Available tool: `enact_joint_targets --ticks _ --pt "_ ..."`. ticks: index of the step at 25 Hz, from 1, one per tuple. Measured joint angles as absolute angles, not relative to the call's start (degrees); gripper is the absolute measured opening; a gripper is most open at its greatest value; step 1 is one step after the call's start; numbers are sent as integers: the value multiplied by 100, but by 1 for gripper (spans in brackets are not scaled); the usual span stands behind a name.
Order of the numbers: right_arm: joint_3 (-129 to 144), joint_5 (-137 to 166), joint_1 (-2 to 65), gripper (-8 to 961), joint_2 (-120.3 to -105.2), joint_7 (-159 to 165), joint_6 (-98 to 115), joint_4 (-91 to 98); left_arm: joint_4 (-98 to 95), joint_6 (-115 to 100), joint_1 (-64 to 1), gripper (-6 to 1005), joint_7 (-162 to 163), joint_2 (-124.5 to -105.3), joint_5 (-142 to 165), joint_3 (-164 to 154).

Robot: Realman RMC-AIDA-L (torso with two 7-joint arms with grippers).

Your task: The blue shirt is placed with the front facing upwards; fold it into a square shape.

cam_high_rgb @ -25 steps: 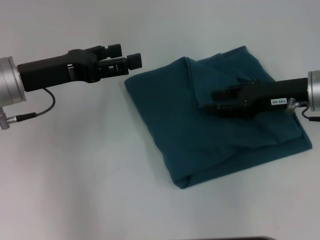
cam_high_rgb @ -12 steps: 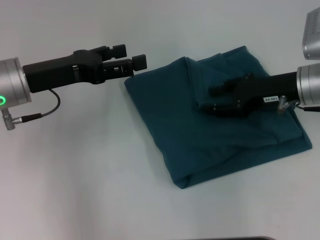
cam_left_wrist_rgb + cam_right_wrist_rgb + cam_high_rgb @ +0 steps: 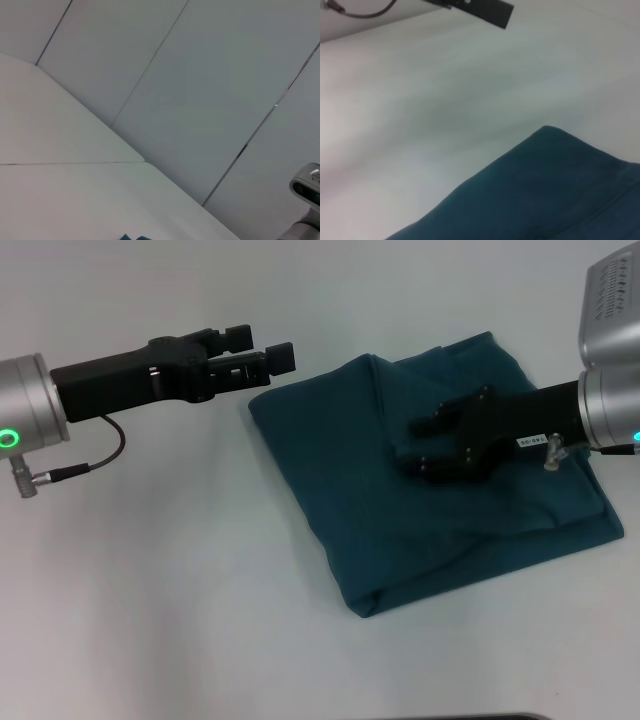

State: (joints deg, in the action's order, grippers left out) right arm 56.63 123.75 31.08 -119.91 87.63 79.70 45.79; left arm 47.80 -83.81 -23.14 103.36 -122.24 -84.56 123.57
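The blue shirt (image 3: pixel 430 490) lies folded into a rough square on the white table, plain teal side up, with no lettering showing. Its edge also fills the lower part of the right wrist view (image 3: pixel 545 195). My right gripper (image 3: pixel 420 447) hovers over the middle of the folded shirt, open, with no cloth between its fingers. My left gripper (image 3: pixel 262 348) hangs just off the shirt's far left corner, open and empty. A sliver of teal shirt (image 3: pixel 131 237) shows in the left wrist view.
The white table (image 3: pixel 160 580) stretches bare to the left of and in front of the shirt. The left wrist view takes in grey wall panels (image 3: pixel 200 90) and part of the right arm (image 3: pixel 307 187). A dark object (image 3: pixel 490 717) sits at the table's near edge.
My right arm has lowered and its gripper has come down and slightly left over the shirt. The left gripper has edged a little right. The shirt has not moved.
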Motion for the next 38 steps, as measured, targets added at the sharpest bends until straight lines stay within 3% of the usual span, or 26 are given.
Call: enact_joint_targets --ticks 16,27,38 --pt "6203 12396 3116 462 -11991 8862 7681 4748 4782 -8358 -2319 969 10336 -12235 -8465 12409" --pt "6095 12103 2985 36 -11986 8859 7598 4840 4782 -8359 -2320 969 10312 -12235 -8479 12440" --pt "5034 11818 2826 21 -11975 8868 7337 4882 4782 -8370 -2322 968 10282 -12252 -8494 12499"
